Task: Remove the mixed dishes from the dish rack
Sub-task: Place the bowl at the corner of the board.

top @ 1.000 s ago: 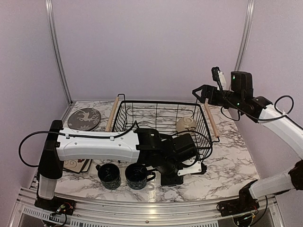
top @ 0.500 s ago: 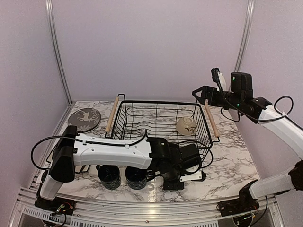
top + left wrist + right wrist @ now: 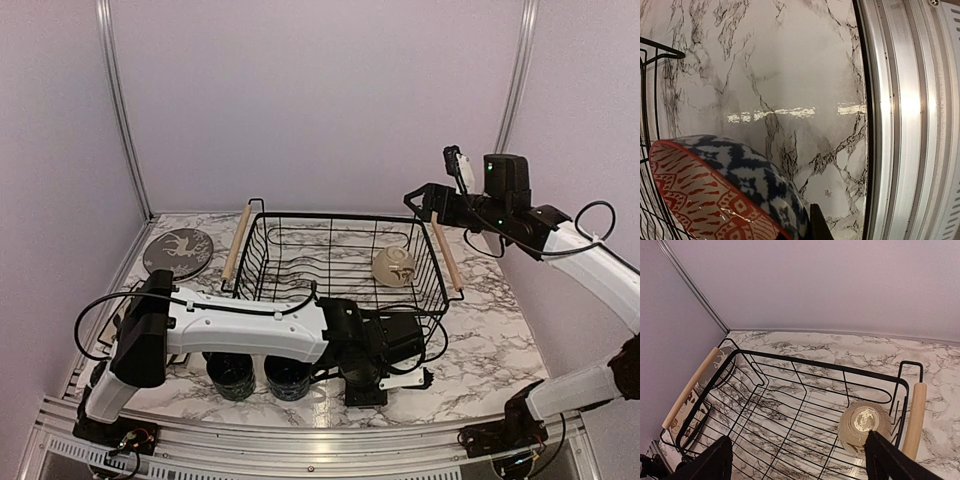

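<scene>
Right wrist: beige bowl (image 3: 864,426) in dish rack (image 3: 815,366); nr handle (image 3: 914,417).

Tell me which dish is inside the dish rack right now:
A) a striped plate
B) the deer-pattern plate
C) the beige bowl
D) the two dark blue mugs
C: the beige bowl sits upside down inside the dish rack at its right end, while the mugs stand on the table in front of the rack and the deer-pattern plate lies outside its left end.
</scene>
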